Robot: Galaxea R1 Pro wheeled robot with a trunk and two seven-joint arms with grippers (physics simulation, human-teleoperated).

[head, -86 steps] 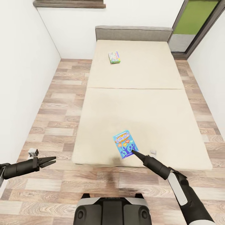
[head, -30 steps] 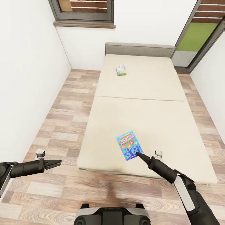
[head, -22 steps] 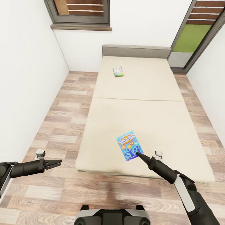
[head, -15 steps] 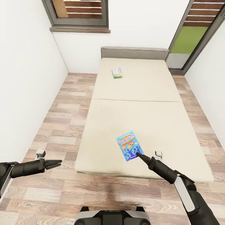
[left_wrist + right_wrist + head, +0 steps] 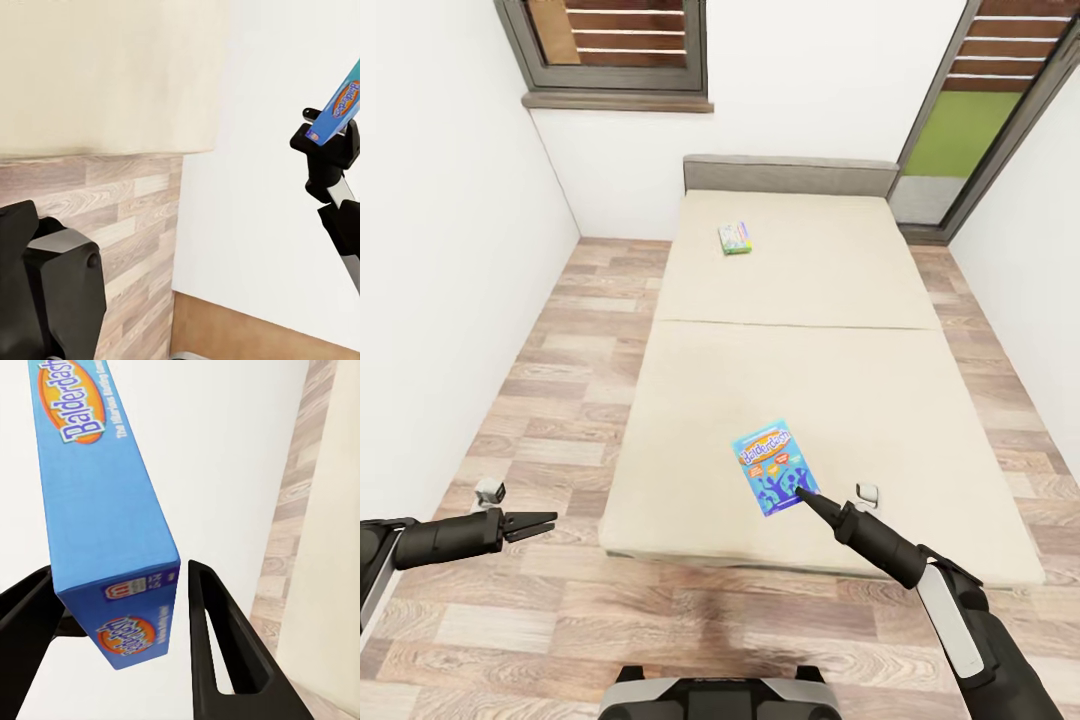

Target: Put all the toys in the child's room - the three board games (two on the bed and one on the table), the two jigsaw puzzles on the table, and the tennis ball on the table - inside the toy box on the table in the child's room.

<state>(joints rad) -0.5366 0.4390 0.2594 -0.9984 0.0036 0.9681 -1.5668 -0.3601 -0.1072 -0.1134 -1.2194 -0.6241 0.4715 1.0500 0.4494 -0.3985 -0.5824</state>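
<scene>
Head view: the bed [image 5: 800,330] is a large, low, plain cream mattress with a seam across its middle and a grey padded headboard [image 5: 790,176] at the far end. It stands on a wood-plank floor [image 5: 550,400] between white walls. A blue board game [image 5: 768,467], a thin rectangular box with a printed cover, appears at the near end of the mattress. A second board game [image 5: 735,238], smaller in view and green-edged, lies flat near the headboard, well apart from the first. The right gripper [image 5: 800,493] meets the blue box at its near corner. The left gripper [image 5: 545,521] hangs over the floor beside the bed, its two thin dark fingers close together with nothing between them; whether they fully touch is hard to tell at this size.

Left wrist view: the rounded cream edge of the bed [image 5: 112,82] sits above the plank floor [image 5: 112,217]. The right gripper [image 5: 324,146] grips the blue board game [image 5: 341,106] by its lower end; the box stands tilted, edge-on, against a white wall.

Right wrist view: the blue board game [image 5: 101,495] is a slim cardboard box with flat faces and crisp corners, lettered "Balderdash". Its lower end sits between the two black angular fingers [image 5: 217,645] of the right gripper [image 5: 120,630], which is clamped on it.
</scene>
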